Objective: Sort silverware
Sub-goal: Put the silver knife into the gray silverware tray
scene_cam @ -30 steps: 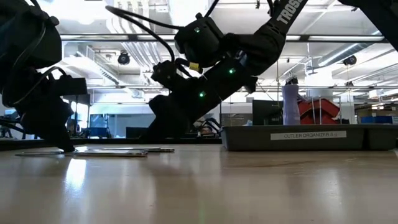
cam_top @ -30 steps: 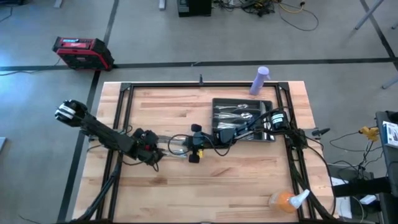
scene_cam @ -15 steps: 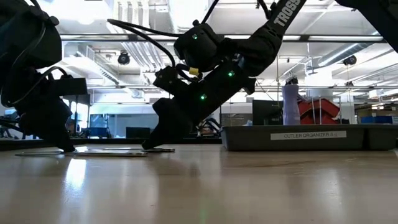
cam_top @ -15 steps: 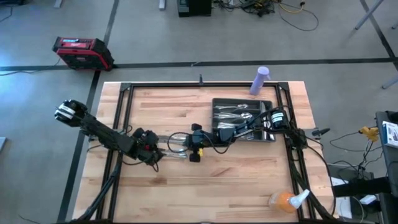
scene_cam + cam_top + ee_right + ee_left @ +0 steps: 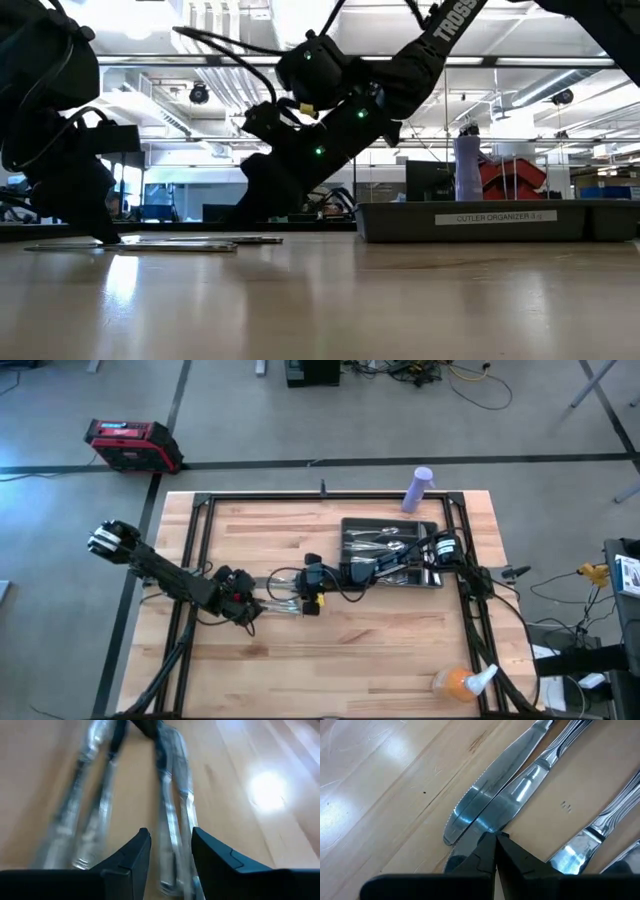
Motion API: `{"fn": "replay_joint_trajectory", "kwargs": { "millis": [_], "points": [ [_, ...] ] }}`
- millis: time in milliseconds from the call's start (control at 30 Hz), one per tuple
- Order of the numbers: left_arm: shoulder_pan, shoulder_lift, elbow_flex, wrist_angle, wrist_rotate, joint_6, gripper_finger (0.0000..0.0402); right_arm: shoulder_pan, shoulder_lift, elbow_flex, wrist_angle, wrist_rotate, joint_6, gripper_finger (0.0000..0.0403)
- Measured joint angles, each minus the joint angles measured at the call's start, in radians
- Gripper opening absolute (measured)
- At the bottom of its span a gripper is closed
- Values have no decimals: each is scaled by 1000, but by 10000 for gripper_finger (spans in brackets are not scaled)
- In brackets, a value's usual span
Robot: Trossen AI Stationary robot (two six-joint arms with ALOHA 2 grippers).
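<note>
From above, the whole wooden table (image 5: 330, 650) is seen. The left pincer (image 5: 252, 603) and the right pincer (image 5: 300, 598) are both low near the middle of the table, with loose silverware (image 5: 283, 592) lying flat between them. More forks and spoons are seen in the dark tray (image 5: 392, 550), which sits toward the far right part of the table.

Only the left wrist view shows the pieces as table knives (image 5: 490, 815), lying side by side and partly crossed. There the left pincer (image 5: 495, 851) is shown with its fingers pressed together and nothing between them, its tip touching a knife blade. In the right wrist view the right pincer (image 5: 170, 857) is held open a little way, and blurred handles (image 5: 172, 815) are seen through the gap. Nothing is held by it.

From table height, the silverware (image 5: 160, 242) is seen as thin flat strips. Dark letters on a white label reading "CUTLER ORGANIZER" are shown on the tray wall (image 5: 470, 220), and "TROSS" can be read on the right arm (image 5: 455, 20).

A purple bottle (image 5: 417, 489) stands behind the tray. An orange spray bottle (image 5: 462, 682) lies at the near right edge. A red and black case (image 5: 132, 445) sits on the floor.
</note>
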Motion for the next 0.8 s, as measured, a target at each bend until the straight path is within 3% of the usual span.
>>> {"fn": "replay_joint_trajectory", "kwargs": {
  "millis": [300, 433, 800],
  "points": [
    [-12, 0, -2, 14, 6, 101, 0, 20, 9, 0, -51, -104, 58, 95],
    [-16, -2, -2, 12, 6, 115, 0, 52, 9, 0, -50, -89, 55, 89],
    [-23, -50, 23, -2, 51, 201, 0, 49, 8, 0, -93, -56, 106, 132]
  ]
}}
